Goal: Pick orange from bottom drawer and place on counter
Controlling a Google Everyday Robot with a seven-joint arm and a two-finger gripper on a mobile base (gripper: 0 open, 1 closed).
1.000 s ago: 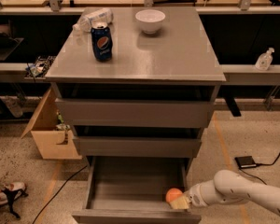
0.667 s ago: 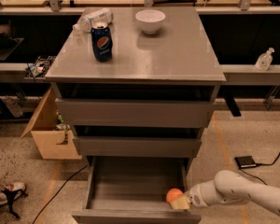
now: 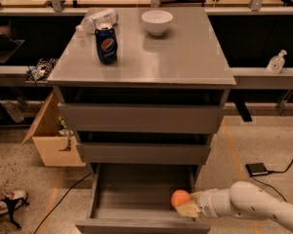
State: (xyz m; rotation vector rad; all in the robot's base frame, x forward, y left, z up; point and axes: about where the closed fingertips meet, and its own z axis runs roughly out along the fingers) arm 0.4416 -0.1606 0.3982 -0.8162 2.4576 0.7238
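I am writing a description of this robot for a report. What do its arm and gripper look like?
The arm is white, smooth and rounded, like a thick tube. The gripper, at the front corner of the bottom drawer on the view's right, is pale yellowish. No cables or markings show on them.

hand (image 3: 186, 207) inside bottom drawer (image 3: 132, 196), left side free

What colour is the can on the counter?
Blue can, camera view; gripper at orange in bottom drawer.
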